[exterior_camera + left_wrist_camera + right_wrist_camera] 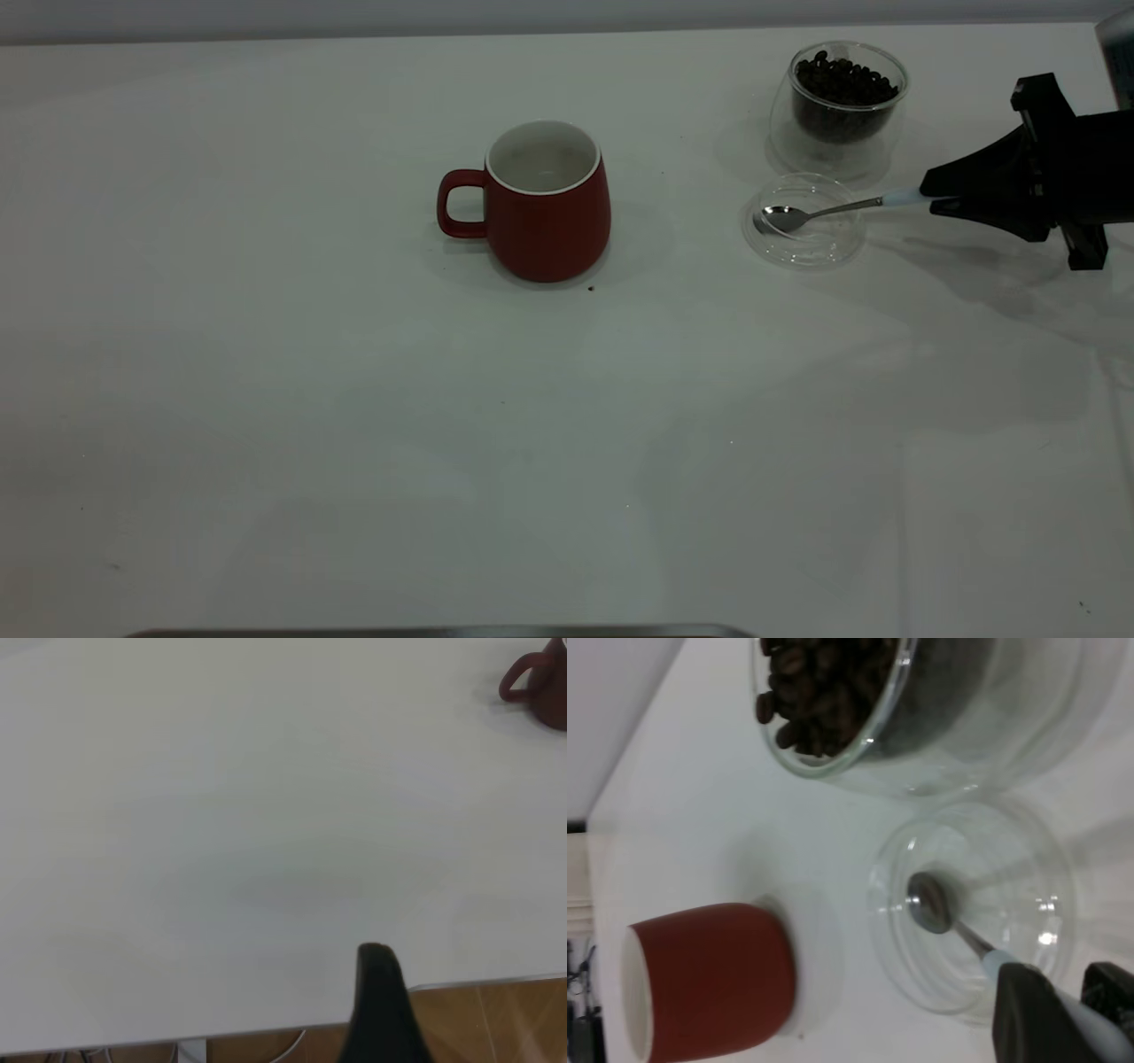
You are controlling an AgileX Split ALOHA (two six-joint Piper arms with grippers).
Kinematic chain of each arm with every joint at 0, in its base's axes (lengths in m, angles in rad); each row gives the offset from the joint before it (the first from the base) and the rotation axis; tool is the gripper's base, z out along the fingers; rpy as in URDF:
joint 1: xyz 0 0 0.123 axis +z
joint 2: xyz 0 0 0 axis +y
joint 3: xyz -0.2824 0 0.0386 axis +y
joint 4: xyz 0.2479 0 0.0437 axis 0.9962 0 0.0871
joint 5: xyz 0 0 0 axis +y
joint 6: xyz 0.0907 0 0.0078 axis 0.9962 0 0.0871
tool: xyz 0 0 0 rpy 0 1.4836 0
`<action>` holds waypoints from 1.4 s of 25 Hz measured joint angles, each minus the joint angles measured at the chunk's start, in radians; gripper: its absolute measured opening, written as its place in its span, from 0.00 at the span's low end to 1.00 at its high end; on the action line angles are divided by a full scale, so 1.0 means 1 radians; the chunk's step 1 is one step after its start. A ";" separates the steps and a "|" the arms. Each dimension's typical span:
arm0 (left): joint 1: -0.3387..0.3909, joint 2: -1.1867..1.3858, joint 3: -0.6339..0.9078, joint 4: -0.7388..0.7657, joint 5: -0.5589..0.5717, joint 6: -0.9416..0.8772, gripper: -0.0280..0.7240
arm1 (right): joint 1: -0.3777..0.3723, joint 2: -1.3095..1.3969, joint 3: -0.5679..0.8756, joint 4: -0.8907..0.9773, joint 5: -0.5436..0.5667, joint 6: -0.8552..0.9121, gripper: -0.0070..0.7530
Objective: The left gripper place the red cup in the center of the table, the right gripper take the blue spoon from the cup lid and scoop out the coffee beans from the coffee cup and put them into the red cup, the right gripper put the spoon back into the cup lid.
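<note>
Desk (pixel 354 443): bare white expanse lying nearest, carrying every item; a few dark specks showing, one just in front of the red cup.

Left gripper (pixel 381 1010): sitting parked over the near desk edge, well apart from the work; only a dark tip is showing, so whether its fingers are spread cannot be told.

Red cup (pixel 545 204): standing upright near mid-desk, handle pointing left, white interior looking empty. Risk: beans being carried over the open stretch between glass and mug could be rolling off a tilted spoon before arriving.

Cup lid (pixel 804 221): clear shallow disc lying well right of the red cup, just in front of the coffee cup. Risk: being light, it may be dragged or flipped if the spoon bowl catches its rim on lifting.

Blue spoon (pixel 828 213): bowl resting in the lid, pale handle running right into the right gripper.

Coffee cup (pixel 840 102): glass standing behind the lid, coffee beans (pixel 842 81) heaped near its brim. Risk: a steep scoop could be nudging the glass or spilling beans.

Right gripper (pixel 930 197): fingers pinching the spoon's handle tip; such an end-hold may be letting the spoon swivel.
</note>
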 joint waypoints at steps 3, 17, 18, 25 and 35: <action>0.000 0.000 0.000 0.000 0.000 0.000 0.82 | 0.000 0.001 0.000 -0.002 -0.029 -0.002 0.32; 0.000 0.000 0.000 0.000 0.000 0.000 0.82 | -0.012 -0.102 0.006 -0.159 -0.105 0.117 0.73; 0.000 0.000 0.000 0.000 0.000 0.000 0.82 | -0.018 -0.137 0.011 -0.217 -0.129 0.173 0.73; 0.000 0.000 0.000 0.000 0.000 0.000 0.82 | -0.028 -0.426 0.047 -0.782 -0.209 0.711 0.73; 0.000 0.000 0.000 0.000 0.000 -0.004 0.82 | 0.084 -0.941 0.060 -1.398 0.017 1.254 0.73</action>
